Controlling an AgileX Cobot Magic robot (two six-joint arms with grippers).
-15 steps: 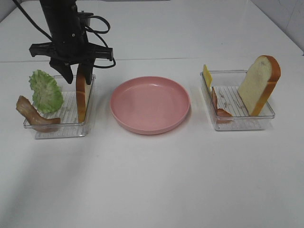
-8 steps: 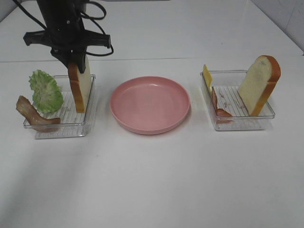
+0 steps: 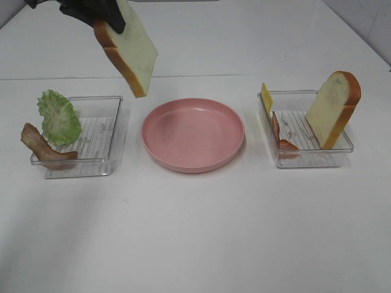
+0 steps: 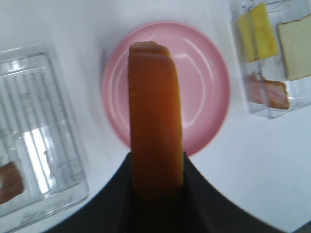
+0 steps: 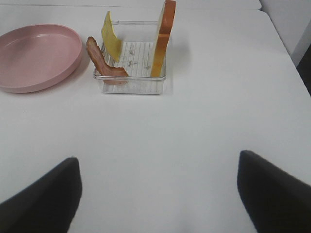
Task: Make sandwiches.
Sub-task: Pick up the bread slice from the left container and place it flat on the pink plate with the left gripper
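My left gripper is shut on a white bread slice with orange-brown crust and holds it high, tilted, between the left tray and the pink plate. In the left wrist view the slice's crust hangs over the plate. The green lettuce leaf and a bacon strip lie in the left tray. The second bread slice, yellow cheese and bacon stand in the right tray. My right gripper is open and empty, near the table's front, short of that tray.
The two clear trays flank the plate on a white table. The right wrist view shows the bread, cheese and bacon in the tray, with the plate beside it.
My left gripper has lifted the bread slice up out of the left tray and carried it up and toward the plate, tilting it. Nothing else has moved.
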